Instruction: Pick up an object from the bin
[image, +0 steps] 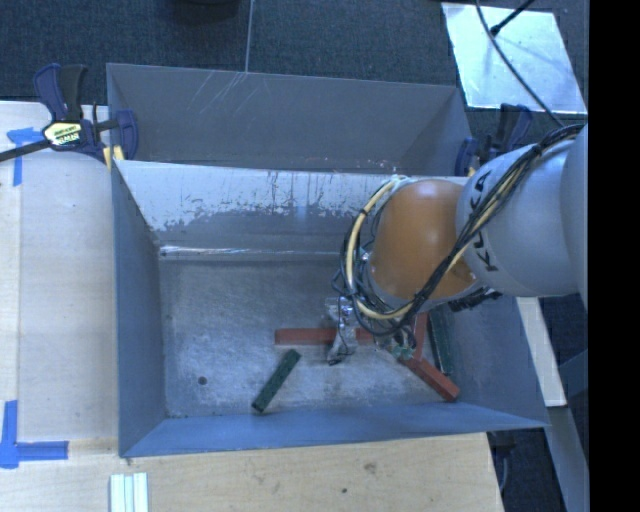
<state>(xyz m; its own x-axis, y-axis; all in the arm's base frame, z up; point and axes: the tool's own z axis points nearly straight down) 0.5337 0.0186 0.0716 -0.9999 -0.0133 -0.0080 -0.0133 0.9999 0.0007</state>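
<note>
Centrally, the grey metal bin (135, 300) took up most of the frame, its floor scuffed and speckled pale, its far sloping wall streaked with dark vertical scratches. Beyond its upper rim lay dark floor (300, 30). From the right, the silver arm with its orange wrist cover (420, 240) and looped cables reached down. The gripper (342, 345) sat low at mid-floor, at the right-hand end of a flat reddish-brown bar (298, 337). Whether the tool was open or closed, or had hold of that bar, could not be told. A dark green stick (275, 381) lay tilted just below-left. A second reddish-brown bar (433, 379) slanted at lower right, beside a dark green strip (441, 345) near the right wall.
</note>
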